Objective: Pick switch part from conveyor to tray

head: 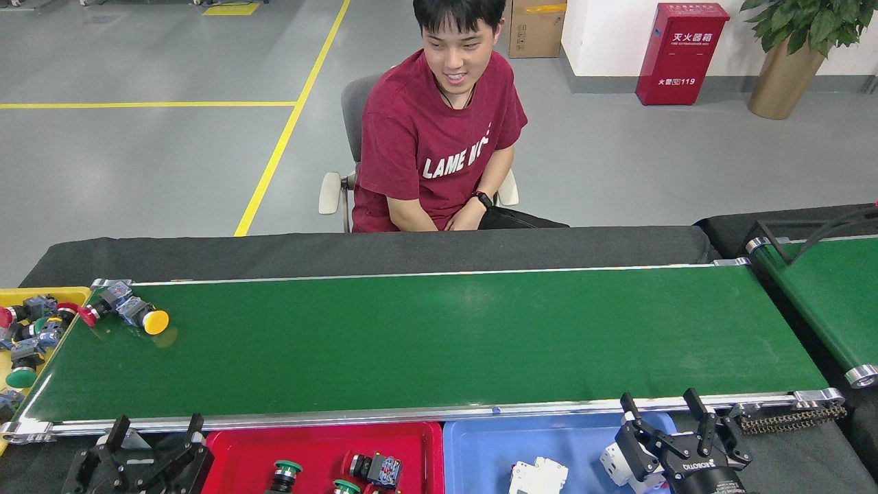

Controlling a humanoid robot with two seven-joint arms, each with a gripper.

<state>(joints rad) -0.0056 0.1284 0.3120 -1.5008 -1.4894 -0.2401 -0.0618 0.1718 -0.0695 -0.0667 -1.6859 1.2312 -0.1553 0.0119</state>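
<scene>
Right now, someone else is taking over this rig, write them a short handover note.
Left gripper: jaws open, empty, beside the red tray.
Right gripper: jaws open, empty, over the blue tray.
Done: several switch parts lie in the red tray, including a green-capped one; white parts lie in the blue tray.
Left: two switch parts, yellow-capped and red-capped, sit at the conveyor's far-left end, next to the yellow bin.

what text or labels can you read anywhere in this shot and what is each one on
"LAME" then cut-off letters: white print on the person's red T-shirt.
"119", after two small characters too blurred to read: foot of the red cabinet.
Chinese characters and a small English line beneath: top of the same cabinet, too small to read surely.
"ROBOTIQ": right gripper, upside down.
Nothing legible on the switch parts, trays or conveyor.
</scene>
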